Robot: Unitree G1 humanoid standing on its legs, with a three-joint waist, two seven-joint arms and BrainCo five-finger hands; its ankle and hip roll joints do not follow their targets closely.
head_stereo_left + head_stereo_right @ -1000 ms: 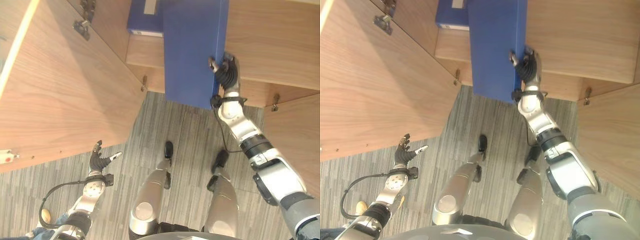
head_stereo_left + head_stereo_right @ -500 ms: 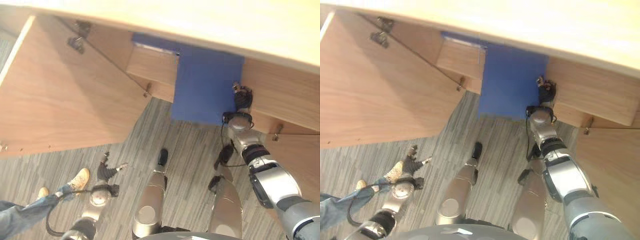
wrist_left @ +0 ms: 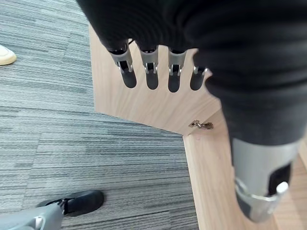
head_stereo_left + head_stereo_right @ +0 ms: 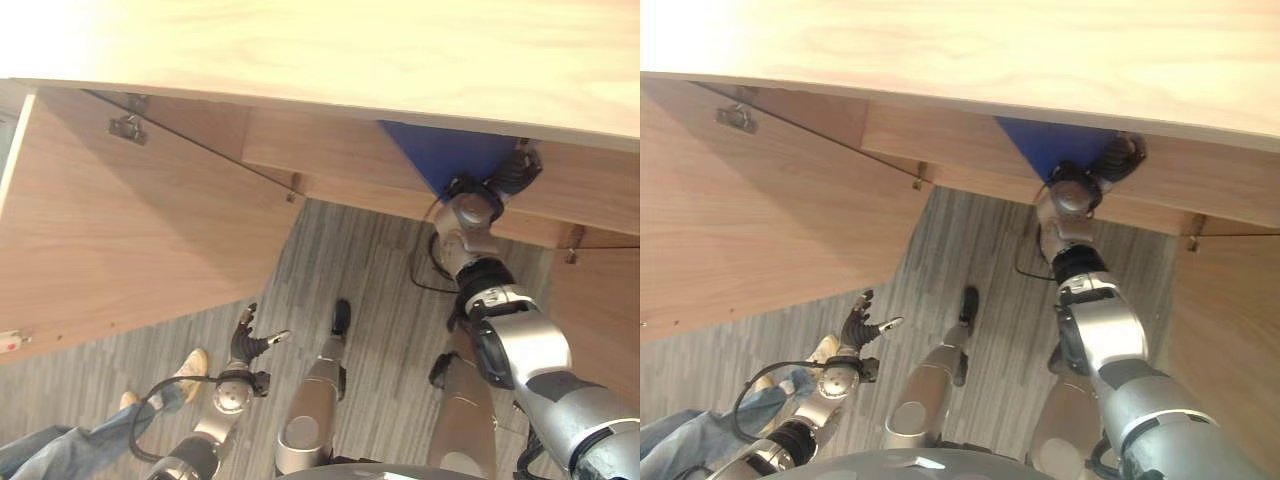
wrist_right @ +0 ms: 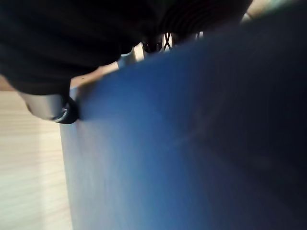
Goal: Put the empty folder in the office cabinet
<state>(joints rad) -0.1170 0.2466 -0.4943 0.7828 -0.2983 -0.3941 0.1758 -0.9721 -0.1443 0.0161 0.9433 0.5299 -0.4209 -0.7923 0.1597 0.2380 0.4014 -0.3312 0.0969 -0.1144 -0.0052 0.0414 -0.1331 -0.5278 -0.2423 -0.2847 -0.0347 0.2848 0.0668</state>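
The blue folder [image 4: 447,159] stands in the office cabinet [image 4: 330,150], most of it hidden under the cabinet's pale top board [image 4: 330,50]. My right hand [image 4: 514,172] reaches into the cabinet at the folder's right edge. In the right wrist view the folder's blue face [image 5: 192,143] lies right against the hand, with the thumb [image 5: 50,104] at its corner and the fingers [image 5: 128,55] past its edge, pinching it. My left hand [image 4: 247,340] hangs low over the floor with straight fingers [image 3: 151,72] and holds nothing.
The cabinet's left door [image 4: 130,230] stands wide open over the grey striped carpet [image 4: 370,270]. The right door [image 4: 600,310] is open too. A person's leg in jeans [image 4: 60,460] and a pale shoe [image 4: 191,366] are at the lower left, near my left arm.
The camera has come closer, so the cabinet's top now covers the upper view. My right hand has pushed the folder deeper into the cabinet. The left hand has stayed low.
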